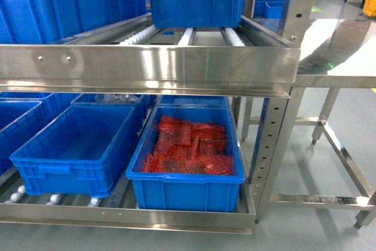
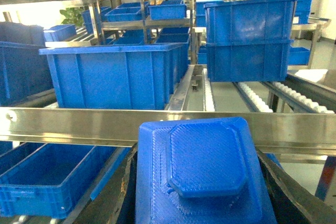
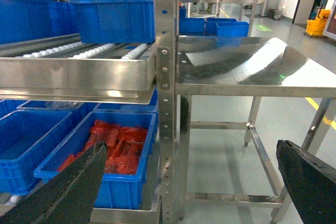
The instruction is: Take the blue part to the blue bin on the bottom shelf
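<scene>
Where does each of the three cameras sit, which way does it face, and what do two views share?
Head: on the robot, slanting down at the bottom shelf; no robot body shows.
Left wrist: on the left arm, facing the rack; the left gripper holds the blue part.
Right wrist: on the right arm, facing the steel table; open right gripper fingers show.
Shared: head and right wrist both show the bin of red parts.
</scene>
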